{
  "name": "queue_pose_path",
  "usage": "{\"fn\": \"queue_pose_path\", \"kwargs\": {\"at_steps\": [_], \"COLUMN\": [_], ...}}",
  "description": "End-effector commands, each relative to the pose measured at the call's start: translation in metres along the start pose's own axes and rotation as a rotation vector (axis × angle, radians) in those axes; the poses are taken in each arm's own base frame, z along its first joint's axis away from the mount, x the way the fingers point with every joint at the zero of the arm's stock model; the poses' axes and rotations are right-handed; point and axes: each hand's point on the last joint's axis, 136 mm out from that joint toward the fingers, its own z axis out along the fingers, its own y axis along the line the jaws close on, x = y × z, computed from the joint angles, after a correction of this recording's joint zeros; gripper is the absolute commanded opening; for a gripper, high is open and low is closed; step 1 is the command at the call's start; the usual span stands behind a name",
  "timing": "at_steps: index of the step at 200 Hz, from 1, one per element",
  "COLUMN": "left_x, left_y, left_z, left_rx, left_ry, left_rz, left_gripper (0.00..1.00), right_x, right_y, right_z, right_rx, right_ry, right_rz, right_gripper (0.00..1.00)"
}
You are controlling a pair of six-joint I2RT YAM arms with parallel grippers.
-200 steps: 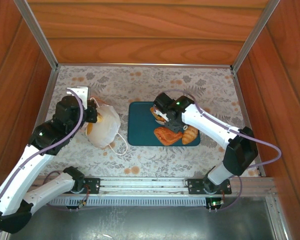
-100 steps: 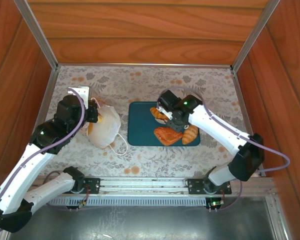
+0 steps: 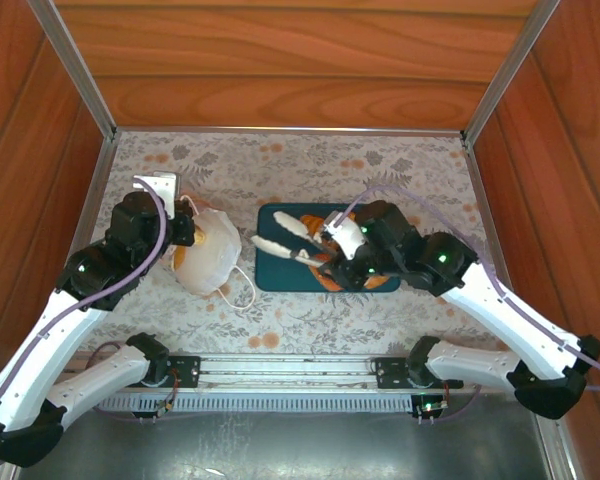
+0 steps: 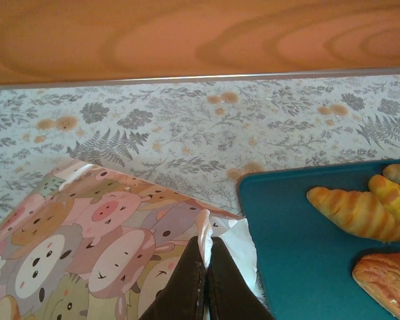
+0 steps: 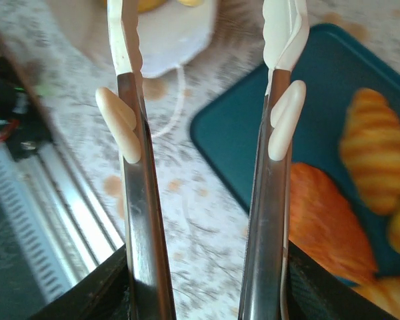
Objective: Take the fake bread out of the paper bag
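Left end effector [image 4: 205, 270] fully closed, pinching the rim of the paper bag [image 4: 100, 233]. Bag looks thin, floppy and light, so the rim is the spot to hold. Right end effector [image 5: 207, 293] clamps tongs [image 5: 139, 173], tips apart and empty. Some fake bread [image 4: 355, 212] sits on the teal tray [image 4: 287, 253] below the tongs, and more seems to be in the bag ahead of the tips. Likely light, smooth and squashy, so grip mid-body.

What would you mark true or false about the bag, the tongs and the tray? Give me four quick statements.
1. The left gripper is shut on the paper bag's edge. True.
2. The right gripper holds a pair of tongs. True.
3. The tongs are clamping a croissant. False: their white tips stand apart with nothing between them.
4. The teal tray has nothing on it. False: several pieces of fake bread lie on it.
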Motion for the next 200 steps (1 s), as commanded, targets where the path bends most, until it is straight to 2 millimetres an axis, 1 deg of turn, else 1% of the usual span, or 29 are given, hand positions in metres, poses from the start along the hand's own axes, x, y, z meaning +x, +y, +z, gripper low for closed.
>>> {"fn": "queue_pose_path", "kwargs": {"at_steps": [1, 10, 22, 41, 46, 55, 63, 74, 87, 100, 108, 110, 112, 133, 149, 176, 200], "left_x": [-0.003, -0.001, 0.004, 0.007, 0.007, 0.007, 0.007, 0.009, 0.009, 0.008, 0.007, 0.007, 0.007, 0.004, 0.004, 0.004, 0.004], "left_y": [0.006, 0.007, 0.006, 0.009, 0.009, 0.009, 0.008, 0.008, 0.008, 0.009, 0.008, 0.008, 0.008, 0.006, 0.006, 0.006, 0.005], "left_z": [-0.005, -0.005, -0.004, -0.004, -0.005, -0.006, -0.006, -0.006, -0.007, -0.007, -0.006, -0.006, -0.006, -0.007, -0.007, -0.007, -0.007], "left_rx": [-0.021, -0.023, -0.017, -0.029, -0.029, -0.025, -0.023, -0.021, -0.02, -0.022, -0.02, -0.021, -0.019, -0.014, -0.014, -0.01, -0.006], "left_ry": [-0.018, -0.013, 0.0, 0.004, 0.001, 0.002, 0.004, 0.008, 0.006, 0.005, 0.006, 0.005, 0.005, 0.004, 0.003, 0.004, 0.004], "left_rz": [-0.03, -0.035, -0.04, -0.048, -0.052, -0.057, -0.059, -0.063, -0.069, -0.067, -0.066, -0.067, -0.067, -0.067, -0.064, -0.062, -0.062], "left_gripper": [0.0, 0.0, 0.0, 0.0, 0.0, 0.0, 0.0, 0.0, 0.0, 0.0, 0.0, 0.0, 0.0, 0.0, 0.0, 0.0, 0.0], "right_x": [-0.02, -0.021, -0.024, -0.03, -0.032, -0.038, -0.042, -0.046, -0.054, -0.059, -0.065, -0.061, -0.061, -0.065, -0.065, -0.067, -0.064], "right_y": [0.039, 0.046, 0.051, 0.048, 0.047, 0.038, 0.031, 0.032, 0.028, 0.029, 0.029, 0.028, 0.027, 0.028, 0.033, 0.037, 0.035], "right_z": [0.034, 0.05, 0.073, 0.1, 0.106, 0.115, 0.123, 0.134, 0.146, 0.158, 0.158, 0.166, 0.169, 0.181, 0.189, 0.198, 0.206], "right_rx": [-0.105, -0.085, -0.05, 0.046, 0.072, 0.156, 0.21, 0.231, 0.282, 0.306, 0.335, 0.342, 0.348, 0.361, 0.353, 0.358, 0.382], "right_ry": [-0.027, -0.023, -0.027, -0.009, -0.001, 0.007, 0.02, 0.038, 0.031, 0.031, 0.019, 0.04, 0.044, 0.068, 0.081, 0.087, 0.111], "right_rz": [-0.046, -0.099, -0.157, -0.236, -0.261, -0.288, -0.303, -0.328, -0.336, -0.352, -0.356, -0.36, -0.358, -0.348, -0.35, -0.348, -0.362], "right_gripper": [0.5, 0.48, 0.47, 0.47, 0.47, 0.47, 0.45, 0.43, 0.43, 0.43, 0.44, 0.45, 0.45, 0.46, 0.46, 0.47, 0.47]}}
